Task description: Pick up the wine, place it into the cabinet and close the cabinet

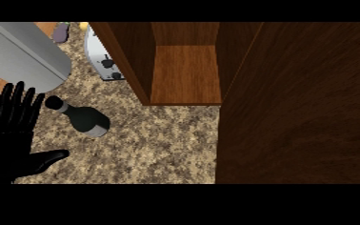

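While the speckled, granite-like desk (pixel 162 143) filled the lower middle of the frame, a dark glass wine bottle (pixel 83 117) stood upright at the left, seen from above, its rounded black stopper pointing to the upper left and its broad base toward the lower right. At the left edge, the black left hand (pixel 20 138) was open, fingers straight and spread upward, thumb stretched out to the right below the bottle. Its fingertips sat just beside the stopper, not touching it. The wooden cabinet (pixel 186 74), smooth and reddish brown with visible grain, stood open at the upper middle, showing 1 bare shelf. Its tall door (pixel 288 114) covered the right of the frame. A brushed grey metal object (pixel 32 57) occupied the upper left, and a shiny toaster (pixel 102 57) stood beside the cabinet's left wall.
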Motion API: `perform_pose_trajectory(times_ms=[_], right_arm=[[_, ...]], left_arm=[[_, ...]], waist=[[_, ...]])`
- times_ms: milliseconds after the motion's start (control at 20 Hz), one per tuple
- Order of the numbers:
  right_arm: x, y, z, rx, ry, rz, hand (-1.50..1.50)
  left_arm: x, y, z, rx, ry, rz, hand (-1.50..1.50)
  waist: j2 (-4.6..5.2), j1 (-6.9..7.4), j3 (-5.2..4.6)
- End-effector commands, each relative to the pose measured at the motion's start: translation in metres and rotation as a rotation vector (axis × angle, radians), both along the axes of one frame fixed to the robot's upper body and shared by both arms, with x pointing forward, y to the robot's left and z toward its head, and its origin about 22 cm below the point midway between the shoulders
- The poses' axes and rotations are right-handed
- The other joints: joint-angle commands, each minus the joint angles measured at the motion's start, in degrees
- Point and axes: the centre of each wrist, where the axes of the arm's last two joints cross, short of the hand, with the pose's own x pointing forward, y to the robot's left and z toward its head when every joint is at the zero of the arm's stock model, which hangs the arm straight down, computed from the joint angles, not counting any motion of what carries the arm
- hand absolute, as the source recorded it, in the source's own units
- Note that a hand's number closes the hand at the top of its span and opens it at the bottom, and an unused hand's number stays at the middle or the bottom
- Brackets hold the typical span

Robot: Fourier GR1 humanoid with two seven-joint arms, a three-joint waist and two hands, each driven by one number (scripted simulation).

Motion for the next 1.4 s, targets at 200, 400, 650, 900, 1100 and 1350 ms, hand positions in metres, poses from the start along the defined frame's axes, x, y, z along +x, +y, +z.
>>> perform_pose_trajectory(times_ms=[200,400,650,900,1100,1350], right_arm=[[-0.034,-0.006,0.024,0.021,-0.063,0.02,-1.5],[-0.037,0.003,0.025,0.02,-0.069,0.025,-1.5],[-0.031,-0.005,0.033,0.017,-0.055,0.021,-1.5],[-0.032,-0.002,0.03,0.038,-0.07,0.007,-1.5],[-0.025,-0.002,0.024,0.02,-0.045,0.021,-1.5],[-0.027,-0.009,0.02,0.021,-0.053,0.03,-1.5]], left_arm=[[0.0,0.022,-0.032,-0.006,0.017,0.037,-1.5],[0.023,0.03,-0.037,0.01,0.017,0.04,-1.5],[0.016,0.027,-0.05,0.012,0.033,0.023,-1.5],[0.013,0.017,-0.081,-0.001,0.034,-0.027,-1.5],[0.027,-0.001,-0.105,0.003,0.039,-0.041,-1.5],[0.024,0.045,-0.112,-0.009,0.036,-0.014,-1.5]], waist=[[-0.03,0.16,0.01],[-0.01,0.02,-0.01],[-0.02,0.26,0.01],[-0.03,0.1,0.0],[0.05,0.0,-0.01],[0.08,-0.19,0.0]])
